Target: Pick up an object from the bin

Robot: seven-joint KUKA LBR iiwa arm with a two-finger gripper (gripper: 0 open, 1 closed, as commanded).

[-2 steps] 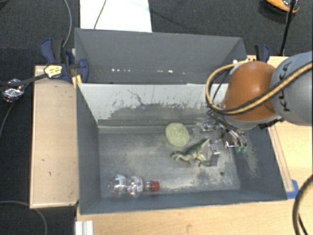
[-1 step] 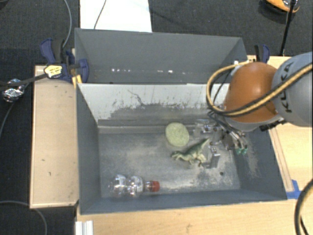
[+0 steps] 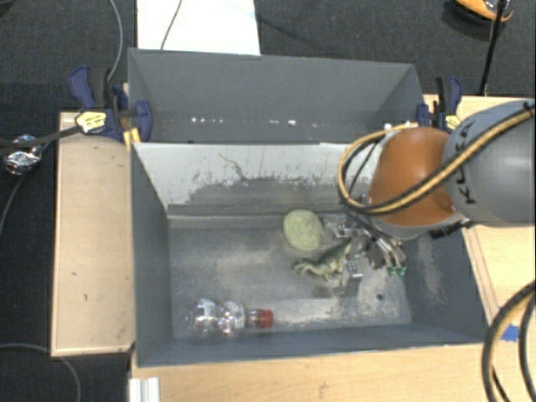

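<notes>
My gripper (image 3: 350,276) is low in the bin's right half, its metal fingers pointing down at the floor beside a small green toy figure (image 3: 320,267) that lies sprawled just left of them. The fingertips touch or overlap the figure's right end; I cannot tell whether they close on it. A pale green ball (image 3: 302,229) rests just behind the figure, up and left of the gripper.
A clear plastic bottle with a red cap (image 3: 228,317) lies on its side near the bin's front wall, left of centre. The arm with its orange cover and looped cables hangs over the bin's right side.
</notes>
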